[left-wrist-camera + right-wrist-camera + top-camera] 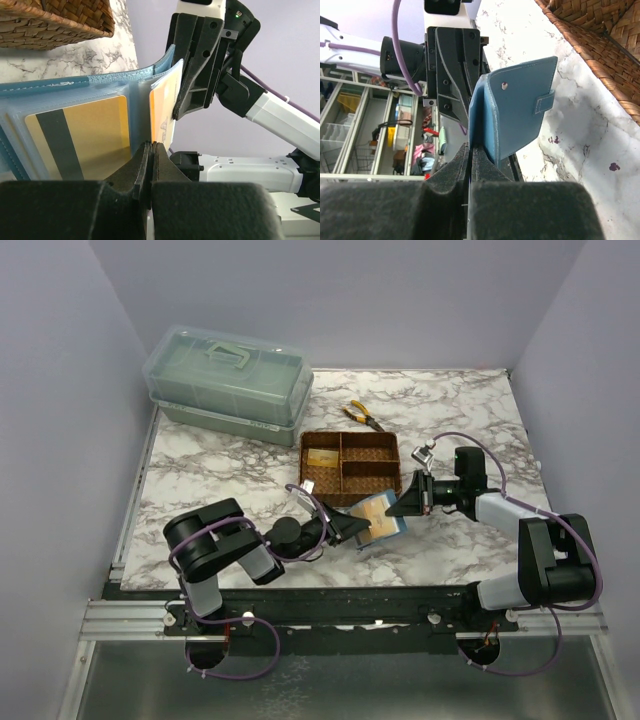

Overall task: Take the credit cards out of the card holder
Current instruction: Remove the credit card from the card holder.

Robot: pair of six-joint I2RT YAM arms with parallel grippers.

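Card holder, open betw. both pincers, L gripper & R gripper each clamped on an edge; we judge credit cards stiff, light, slick, so take the exposed edge by R tip.

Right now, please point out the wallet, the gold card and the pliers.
Wallet [520,110], right wrist view: blue outer cover.
Gold card [100,130], left wrist view: gold face.
Pliers [360,415], top view: yellow handles.

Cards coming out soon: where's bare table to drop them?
Bare marble left of the woven tray, near the storage box, and far right, past the pliers. Crowded in front of the tray: left gripper and right gripper pinch the card holder there.
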